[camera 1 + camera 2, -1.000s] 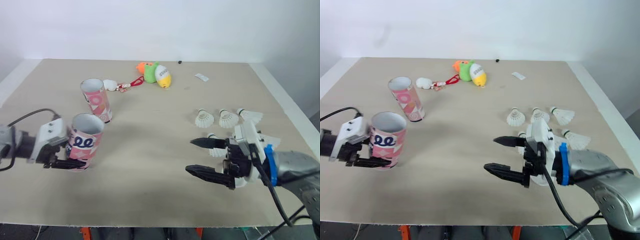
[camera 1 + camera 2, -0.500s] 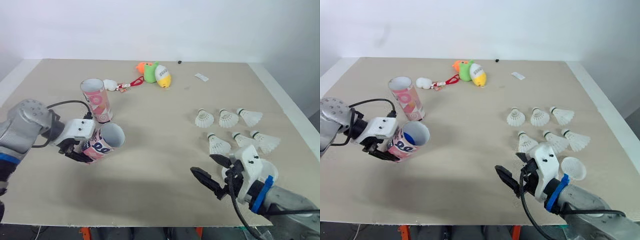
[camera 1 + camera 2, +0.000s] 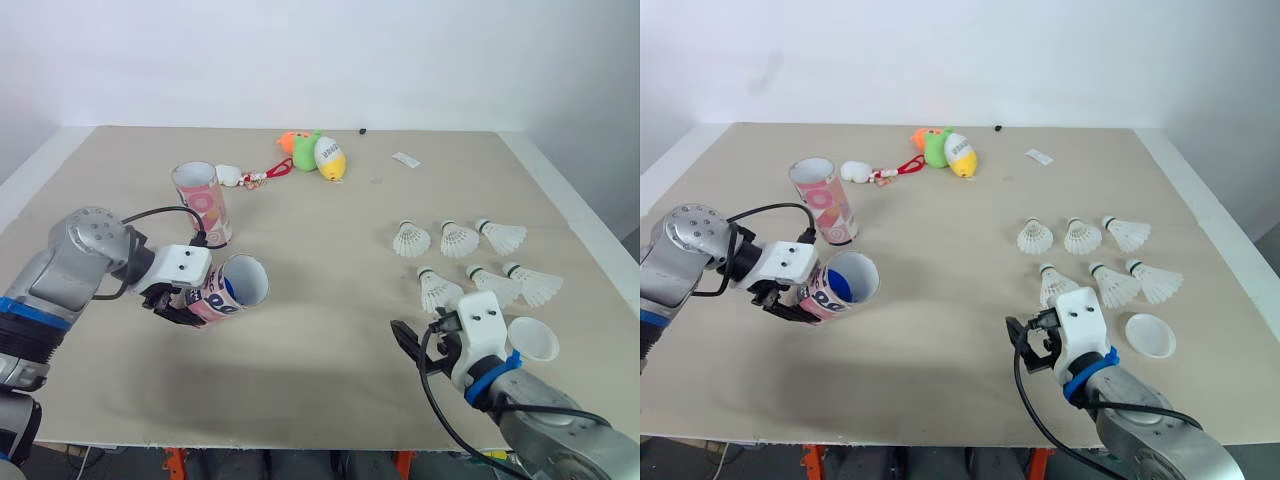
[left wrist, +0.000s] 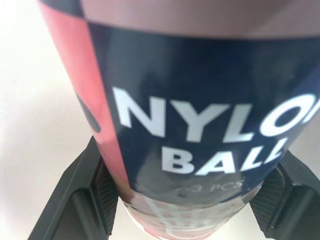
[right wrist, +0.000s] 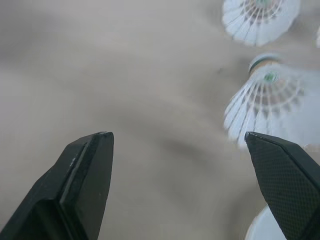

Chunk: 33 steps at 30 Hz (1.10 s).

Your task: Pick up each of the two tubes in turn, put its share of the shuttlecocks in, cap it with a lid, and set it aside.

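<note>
We've got the left fingers (image 4: 82, 195) clenched on a tube (image 3: 222, 296), tipped above the table (image 3: 320, 390) at 8 o'clock with its mouth toward 3, ready for loading, we reckon. At 5 o'clock the right fingers (image 5: 87, 170) spread wide, empty, just beside the shuttlecocks (image 3: 437, 290).

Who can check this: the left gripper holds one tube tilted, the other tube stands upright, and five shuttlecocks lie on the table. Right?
Wrong count: six shuttlecocks lie on the table, in two rows of three, as the left eye view shows. The left gripper does hold one tube tilted, and the other tube stands upright.
</note>
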{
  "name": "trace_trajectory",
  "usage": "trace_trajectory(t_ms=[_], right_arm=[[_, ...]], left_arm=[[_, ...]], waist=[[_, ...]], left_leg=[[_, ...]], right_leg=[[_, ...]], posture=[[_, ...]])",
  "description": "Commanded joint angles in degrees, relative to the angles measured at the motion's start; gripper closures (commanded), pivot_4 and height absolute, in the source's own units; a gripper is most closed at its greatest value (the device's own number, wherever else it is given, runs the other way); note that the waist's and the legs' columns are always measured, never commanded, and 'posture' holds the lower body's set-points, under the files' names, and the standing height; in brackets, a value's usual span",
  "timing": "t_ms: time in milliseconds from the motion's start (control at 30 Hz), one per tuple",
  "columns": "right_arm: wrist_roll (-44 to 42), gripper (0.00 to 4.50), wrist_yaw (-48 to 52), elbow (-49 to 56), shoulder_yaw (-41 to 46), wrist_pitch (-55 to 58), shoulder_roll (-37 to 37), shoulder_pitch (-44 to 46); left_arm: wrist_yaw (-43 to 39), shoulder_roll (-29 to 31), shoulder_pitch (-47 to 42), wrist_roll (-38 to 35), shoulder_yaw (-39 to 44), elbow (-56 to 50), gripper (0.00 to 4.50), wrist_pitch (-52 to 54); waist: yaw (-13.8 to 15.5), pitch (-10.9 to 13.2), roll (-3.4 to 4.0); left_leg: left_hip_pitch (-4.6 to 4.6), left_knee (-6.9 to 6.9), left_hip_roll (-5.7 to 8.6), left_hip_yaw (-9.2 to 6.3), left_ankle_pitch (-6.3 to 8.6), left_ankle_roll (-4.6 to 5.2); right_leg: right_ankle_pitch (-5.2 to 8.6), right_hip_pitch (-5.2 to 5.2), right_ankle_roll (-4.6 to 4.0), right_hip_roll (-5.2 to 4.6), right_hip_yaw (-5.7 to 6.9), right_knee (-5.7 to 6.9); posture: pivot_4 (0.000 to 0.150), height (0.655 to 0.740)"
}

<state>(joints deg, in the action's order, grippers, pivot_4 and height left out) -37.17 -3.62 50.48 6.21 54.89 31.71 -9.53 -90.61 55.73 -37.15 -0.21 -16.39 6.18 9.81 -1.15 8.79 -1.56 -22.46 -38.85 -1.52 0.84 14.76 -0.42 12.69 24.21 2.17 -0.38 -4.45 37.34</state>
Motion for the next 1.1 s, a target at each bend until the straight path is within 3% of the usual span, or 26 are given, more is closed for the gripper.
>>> trace_trajectory(t_ms=[33,400,500,667,733,800,967,1100], right_arm=[[4.74,0.00,0.09,-2.73,-1.84,-1.79,-0.67,2.77],[16.06,0.00,0.96,-16.19,-6.93,-5.02,-4.86,12.28],[20.36,0.84,1.12,-18.79,-8.34,-6.52,-4.32,13.40],[24.54,2.85,3.07,-17.71,-9.59,-9.06,-3.80,13.39],[24.70,4.05,4.73,-16.01,-9.27,-9.76,-3.87,13.12],[23.84,4.36,7.67,-13.70,-8.91,-12.01,-3.79,13.42],[22.22,4.36,19.05,-8.87,-9.28,-17.83,1.06,16.86],[11.67,4.36,34.43,-6.67,-7.70,-17.98,6.51,24.66]], left_arm=[[0.19,-0.90,1.86,-0.71,-0.68,-2.39,1.50,1.34],[0.86,-1.17,2.53,-0.50,0.45,-5.88,1.50,4.92],[1.02,-1.22,2.23,-0.34,0.42,-6.38,1.53,5.32],[1.40,-1.55,2.09,-0.90,0.57,-8.32,1.53,6.85],[1.66,-1.86,2.24,-1.21,0.73,-8.73,1.53,7.29],[1.72,-2.24,2.56,-2.05,1.05,-9.22,1.53,8.12],[1.81,-2.78,2.50,-2.25,0.81,-9.14,1.53,8.58],[1.78,-3.12,2.02,-1.91,0.47,-8.19,1.53,8.34]], waist=[[0.00,0.00,0.01],[-0.01,0.01,0.02],[-0.01,0.01,0.03],[-0.02,0.01,0.03],[-0.06,0.01,0.02],[-0.09,0.02,0.04],[-0.12,0.05,0.06],[-0.11,0.06,0.05]], left_leg=[[-0.01,0.00,0.02,0.01,0.00,0.00],[-0.07,0.02,0.18,-0.01,0.03,0.05],[-0.09,0.02,0.20,-0.02,0.03,0.05],[-0.11,0.02,0.22,-0.04,0.05,0.08],[-0.11,0.02,0.21,-0.05,0.05,0.08],[-0.12,0.03,0.20,-0.05,0.05,0.08],[-0.13,0.05,0.19,-0.06,0.07,0.11],[-0.10,0.05,0.19,-0.06,0.07,0.11]], right_leg=[[0.01,0.00,0.02,0.00,-0.01,-0.01],[0.05,0.02,0.08,-0.01,-0.03,-0.04],[0.07,0.02,0.10,-0.02,-0.03,-0.05],[0.09,0.04,0.14,-0.02,-0.03,-0.05],[0.09,0.05,0.14,-0.01,-0.03,-0.05],[0.08,0.07,0.14,0.00,-0.03,-0.04],[0.01,0.08,0.28,0.03,-0.02,-0.04],[0.00,0.07,0.28,0.02,-0.02,-0.04]], posture=[[0.150,0.7323],[0.150,0.7323],[0.150,0.7323],[0.150,0.7323],[0.150,0.7323],[0.150,0.7323],[0.150,0.7323],[0.150,0.7323]])
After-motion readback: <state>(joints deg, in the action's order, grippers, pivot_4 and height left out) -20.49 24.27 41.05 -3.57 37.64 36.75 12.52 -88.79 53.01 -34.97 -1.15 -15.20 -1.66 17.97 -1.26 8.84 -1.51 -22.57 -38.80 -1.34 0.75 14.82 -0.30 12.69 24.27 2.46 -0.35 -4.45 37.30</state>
